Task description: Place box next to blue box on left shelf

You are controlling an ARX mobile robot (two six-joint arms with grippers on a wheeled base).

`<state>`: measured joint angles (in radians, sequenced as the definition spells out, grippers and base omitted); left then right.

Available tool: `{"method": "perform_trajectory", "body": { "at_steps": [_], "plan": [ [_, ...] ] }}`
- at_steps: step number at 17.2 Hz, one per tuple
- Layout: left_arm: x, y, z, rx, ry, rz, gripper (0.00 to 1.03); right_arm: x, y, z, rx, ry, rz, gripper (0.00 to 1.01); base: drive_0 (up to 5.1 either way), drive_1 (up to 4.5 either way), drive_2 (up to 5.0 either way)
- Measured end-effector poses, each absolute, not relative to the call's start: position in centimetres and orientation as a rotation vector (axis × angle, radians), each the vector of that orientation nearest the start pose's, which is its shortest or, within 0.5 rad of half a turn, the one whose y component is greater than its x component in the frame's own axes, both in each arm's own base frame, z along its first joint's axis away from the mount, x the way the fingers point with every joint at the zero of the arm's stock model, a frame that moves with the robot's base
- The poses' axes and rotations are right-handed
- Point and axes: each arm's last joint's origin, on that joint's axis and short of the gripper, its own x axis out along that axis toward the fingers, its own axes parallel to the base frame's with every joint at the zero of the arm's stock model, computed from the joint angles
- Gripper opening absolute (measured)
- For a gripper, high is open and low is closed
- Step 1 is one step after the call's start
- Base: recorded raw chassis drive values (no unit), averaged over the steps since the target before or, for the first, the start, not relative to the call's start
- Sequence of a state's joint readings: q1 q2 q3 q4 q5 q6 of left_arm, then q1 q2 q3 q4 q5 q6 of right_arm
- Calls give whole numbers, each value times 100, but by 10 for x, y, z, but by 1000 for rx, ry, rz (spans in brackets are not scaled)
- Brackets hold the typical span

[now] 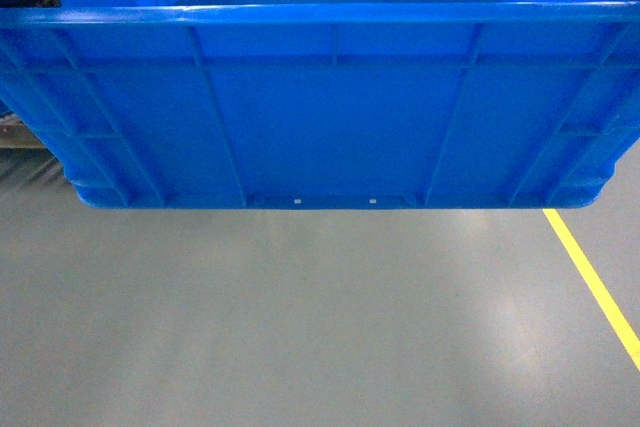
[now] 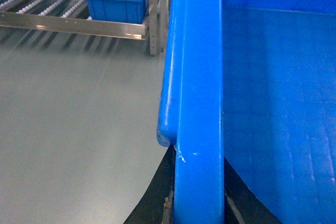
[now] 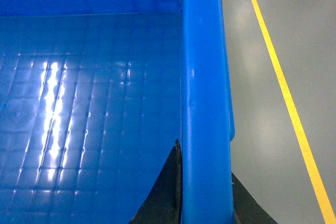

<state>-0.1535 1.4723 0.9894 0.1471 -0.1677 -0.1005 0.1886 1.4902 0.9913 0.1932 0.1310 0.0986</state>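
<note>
The box (image 1: 320, 117) hangs in the air in front of the robot, above the grey floor (image 1: 300, 327), and it fills the upper half of the head view. It is carried by its two short sides. The left end effector (image 2: 197, 208) sits astride the left rim, one dark finger outside and one inside the wall, so it is closed on the box. The right end effector (image 3: 202, 203) grips the right rim in the same way.

I judge the box stiff: the walls have ribs and the rim is thick. Inside it looks empty, so probably it is bulky more than heavy. The plastic is smooth and shiny, so it may slip. The thick rim at the middle of each short side seems the good place to hold.

A yellow line (image 1: 595, 282) runs at 4 o'clock. Far away, at 11 o'clock in the left wrist view, the left shelf (image 2: 73, 22) shows its rollers, and a blue box (image 2: 115, 3) with red things stands on it.
</note>
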Motion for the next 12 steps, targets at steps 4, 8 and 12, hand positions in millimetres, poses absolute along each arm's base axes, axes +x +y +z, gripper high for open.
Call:
{"method": "perform_trajectory", "body": {
  "at_steps": [4, 8, 12],
  "plan": [
    [327, -46, 274, -47, 327, 30, 8, 329, 59, 273, 49, 304, 40, 8, -12, 419, -442],
    [327, -46, 274, -45, 332, 30, 8, 329, 59, 273, 49, 308, 42, 8, -9, 421, -439],
    [327, -46, 274, -46, 332, 31, 8, 329, 59, 273, 47, 307, 42, 8, -9, 421, -439]
  ]
}}
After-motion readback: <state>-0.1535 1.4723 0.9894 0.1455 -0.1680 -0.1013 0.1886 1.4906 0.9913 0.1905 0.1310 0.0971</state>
